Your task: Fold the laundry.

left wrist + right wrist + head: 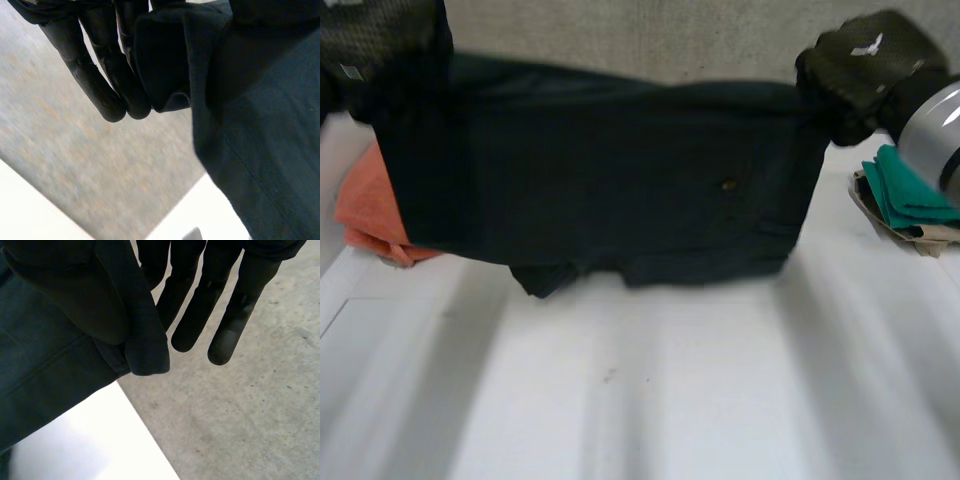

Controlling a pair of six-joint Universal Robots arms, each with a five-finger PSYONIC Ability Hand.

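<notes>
A dark green garment [600,190] with a small button hangs spread in the air above the white table [670,390], its lower edge just over the surface. My left hand [380,40] holds its upper left corner and my right hand [865,60] its upper right corner. Beside the left hand's long fingers [100,75], a fold of the garment [165,65] is pinched. In the right wrist view the garment's corner [145,350] is clamped next to the straight fingers [195,315], and the rest of the cloth hangs down.
A folded orange cloth [370,205] lies at the table's left side behind the garment. A folded teal cloth [910,195] rests on a beige piece at the right side. A grey wall [250,415] lies beyond the table's far edge.
</notes>
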